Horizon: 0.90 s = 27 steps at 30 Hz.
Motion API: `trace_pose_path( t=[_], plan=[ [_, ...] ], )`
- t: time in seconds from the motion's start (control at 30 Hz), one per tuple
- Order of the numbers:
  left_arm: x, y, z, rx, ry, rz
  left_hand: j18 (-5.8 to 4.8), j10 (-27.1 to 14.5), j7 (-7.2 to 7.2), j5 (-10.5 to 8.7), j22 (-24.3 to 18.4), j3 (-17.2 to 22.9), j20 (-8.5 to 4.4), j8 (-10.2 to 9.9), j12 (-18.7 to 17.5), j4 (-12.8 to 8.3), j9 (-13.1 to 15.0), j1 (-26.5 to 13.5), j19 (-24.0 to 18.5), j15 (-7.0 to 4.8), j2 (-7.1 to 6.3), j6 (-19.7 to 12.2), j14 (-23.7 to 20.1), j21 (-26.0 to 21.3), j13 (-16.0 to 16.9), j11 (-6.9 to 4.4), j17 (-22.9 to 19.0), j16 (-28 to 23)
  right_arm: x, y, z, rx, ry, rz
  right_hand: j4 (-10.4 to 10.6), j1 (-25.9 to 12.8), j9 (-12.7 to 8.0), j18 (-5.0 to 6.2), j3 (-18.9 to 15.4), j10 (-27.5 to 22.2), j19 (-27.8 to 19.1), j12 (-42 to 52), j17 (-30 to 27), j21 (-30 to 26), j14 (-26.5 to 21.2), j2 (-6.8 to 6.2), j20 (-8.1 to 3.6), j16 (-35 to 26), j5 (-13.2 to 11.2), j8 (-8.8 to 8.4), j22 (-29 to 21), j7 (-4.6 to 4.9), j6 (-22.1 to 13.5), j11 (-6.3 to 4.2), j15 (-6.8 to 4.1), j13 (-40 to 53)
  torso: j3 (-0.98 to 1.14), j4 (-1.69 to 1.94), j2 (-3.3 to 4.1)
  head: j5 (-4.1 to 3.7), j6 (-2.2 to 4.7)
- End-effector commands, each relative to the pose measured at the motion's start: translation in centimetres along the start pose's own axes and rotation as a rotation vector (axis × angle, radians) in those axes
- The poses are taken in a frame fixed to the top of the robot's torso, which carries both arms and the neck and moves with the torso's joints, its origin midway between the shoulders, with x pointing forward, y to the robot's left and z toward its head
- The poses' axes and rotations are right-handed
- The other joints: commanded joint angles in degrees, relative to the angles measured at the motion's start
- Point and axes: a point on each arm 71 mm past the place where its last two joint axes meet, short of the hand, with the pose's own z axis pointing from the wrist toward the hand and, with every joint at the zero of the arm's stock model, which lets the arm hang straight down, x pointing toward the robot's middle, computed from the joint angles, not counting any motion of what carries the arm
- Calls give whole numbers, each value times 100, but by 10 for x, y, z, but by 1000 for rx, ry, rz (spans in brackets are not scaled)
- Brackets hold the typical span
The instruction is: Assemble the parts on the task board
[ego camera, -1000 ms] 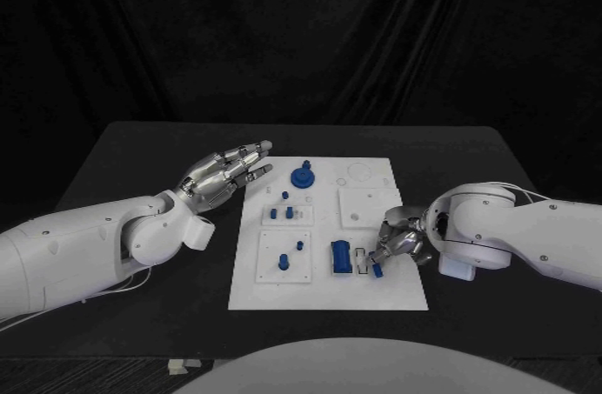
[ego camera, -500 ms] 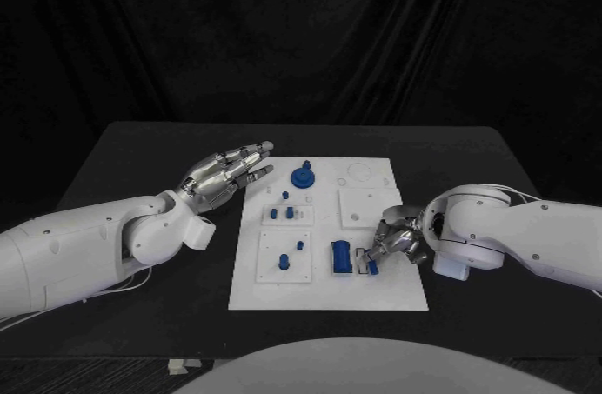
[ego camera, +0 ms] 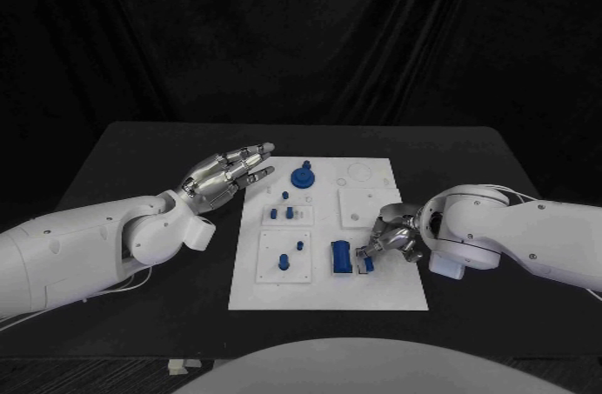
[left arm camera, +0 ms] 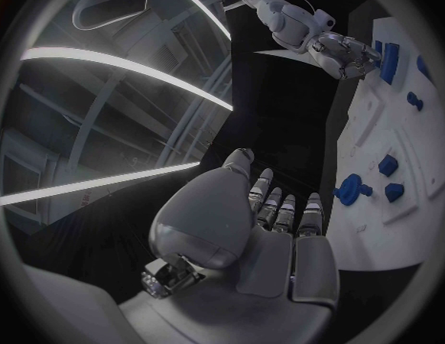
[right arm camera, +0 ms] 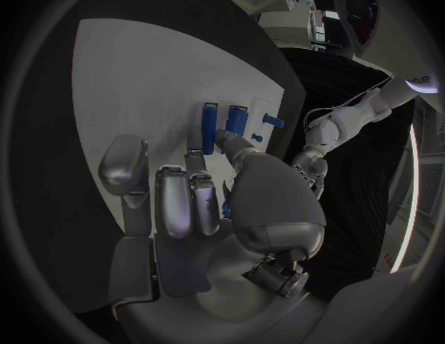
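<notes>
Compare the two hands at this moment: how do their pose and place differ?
The left hand hangs open beside the task board, off its far left edge, fingers spread and holding nothing; the right hand is curled low over the board's near right part, fingertips at a small blue part beside the blue block. Whether it grips that part is unclear. Both are silver.

Parts lie on the task board (mid-table).

A matte black rectangular table carries the things. A flat white rectangular task board lies directly on its middle, long side running away from the robot.
</notes>
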Motion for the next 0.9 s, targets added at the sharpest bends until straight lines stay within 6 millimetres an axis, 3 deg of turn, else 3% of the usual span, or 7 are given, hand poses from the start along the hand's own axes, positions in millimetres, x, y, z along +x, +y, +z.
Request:
trace_pose_path(
  t=[0.03, 0.23, 0.3, 0.57, 0.63, 0.77, 0.9],
  plan=[
    [2, 0, 0, 6, 21, -16, 61, -5, 25, 35, 4, -3, 37, -2, -23, -24, 0, 31, 14, 23, -38, -5, 5, 22, 0, 34, -4, 5, 1, 0, 1, -4, 3, 3, -189, -39, -20, 118, 240, 585, -44, 15, -30, -29, 236, 23, -10, -29, -73, -9, 681, -4, -56, -35, -14, 1509, -1, 1, 3, 6, 0],
    [2, 0, 0, 4, 22, -16, 61, -6, 27, 36, 3, -3, 39, -2, -24, -29, 0, 30, 13, 25, -44, -5, 5, 22, 0, 36, -4, 4, 4, -1, 2, 5, 17, -2, -129, -91, -39, 120, 228, 585, -48, 15, -64, -55, 233, 9, -7, -42, -223, -26, 675, 2, -71, -29, -10, 1509, -2, -2, 0, 16, 0],
    [2, 1, 0, 4, 22, -16, 61, -6, 27, 36, 3, -3, 39, -2, -24, -29, 0, 30, 13, 25, -44, -5, 5, 22, 0, 36, -4, 4, 5, -1, 2, 7, 20, -2, -65, -146, -53, 120, 202, 585, -47, 15, -79, -66, 233, 2, -4, -46, -419, -35, 674, 5, -69, -25, -5, 1509, -1, -1, 1, 23, 0],
    [3, 1, 1, 3, 25, -18, 61, -6, 29, 37, 3, -2, 42, -2, -24, -34, 0, 29, 13, 27, -48, -8, 5, 22, 0, 38, -4, 4, 6, -2, 4, 11, 22, 0, 142, -314, -103, 128, 102, 585, -54, 15, -152, -131, 225, -54, 7, -70, -777, -66, 661, 19, -63, -14, 4, 1509, 0, 1, 1, 40, 0],
    [3, 1, 1, 3, 25, -18, 61, -6, 29, 37, 3, -2, 42, -2, -24, -34, 0, 29, 13, 27, -48, -8, 5, 22, 0, 38, -4, 4, 7, -2, 5, 13, 22, 0, 259, -406, -125, 131, 37, 585, -56, 15, -186, -157, 221, -78, 11, -81, -981, -76, 656, 27, -52, -5, 11, 1509, 0, 1, 0, 41, 0],
    [2, 1, 1, 2, 25, -18, 61, -6, 29, 37, 3, -2, 42, -2, -24, -34, 0, 29, 13, 27, -48, -8, 5, 22, 0, 38, -4, 4, 7, -2, 5, 15, 21, 1, 456, -559, -154, 135, -140, 585, -58, 15, -224, -191, 216, -125, 17, -93, -908, -90, 651, 40, -39, 5, 18, 1509, -1, 1, 1, 50, 0],
    [2, 1, 1, 2, 25, -18, 61, -6, 29, 37, 3, -2, 42, -2, -24, -34, 0, 29, 13, 27, -48, -8, 5, 22, 0, 38, -4, 4, 7, -2, 5, 17, 21, 2, 593, -613, -176, 136, -275, 585, -55, 15, -241, -207, 216, -116, 22, -96, -1040, -102, 651, 45, -41, 10, 22, 1509, 0, 2, 1, 52, 0]
  ],
)
